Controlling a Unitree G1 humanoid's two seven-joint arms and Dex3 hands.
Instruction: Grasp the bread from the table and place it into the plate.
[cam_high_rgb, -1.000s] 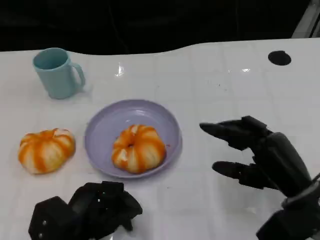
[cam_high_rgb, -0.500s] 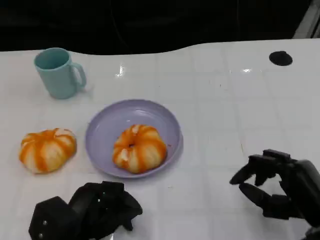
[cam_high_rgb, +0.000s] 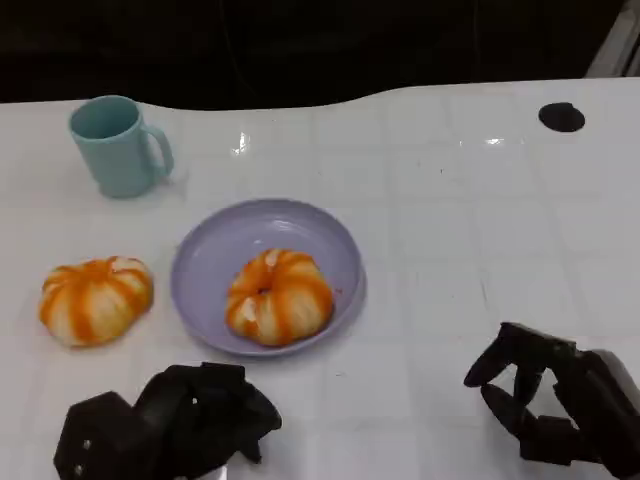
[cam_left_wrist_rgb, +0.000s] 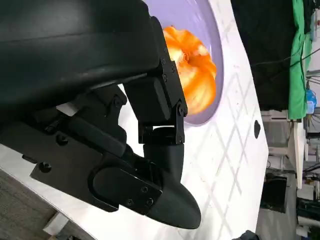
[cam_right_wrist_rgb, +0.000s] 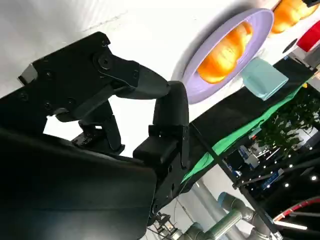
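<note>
An orange-and-white striped bread (cam_high_rgb: 278, 296) lies inside the lavender plate (cam_high_rgb: 215, 250) at the middle of the table. A second, similar bread (cam_high_rgb: 95, 300) sits on the table to the plate's left. My left hand (cam_high_rgb: 170, 425) rests at the near edge below the plate, fingers curled in and holding nothing. My right hand (cam_high_rgb: 560, 405) is low at the near right, well away from the plate, its fingers bent inward around nothing. The left wrist view has the left hand (cam_left_wrist_rgb: 125, 125) before the bread (cam_left_wrist_rgb: 195, 70) and plate (cam_left_wrist_rgb: 205, 20). The right wrist view has the right hand (cam_right_wrist_rgb: 115, 100), bread (cam_right_wrist_rgb: 225, 50) and plate (cam_right_wrist_rgb: 260, 20).
A light blue mug (cam_high_rgb: 120, 145) stands at the back left, handle toward the right. A small black round mark (cam_high_rgb: 561, 116) lies on the white table at the far right. The table's far edge runs along a dark background.
My right hand has pulled back from beside the plate toward the near right corner and dropped lower, its fingers curling in from a spread pose. The breads, plate and left hand stay put.
</note>
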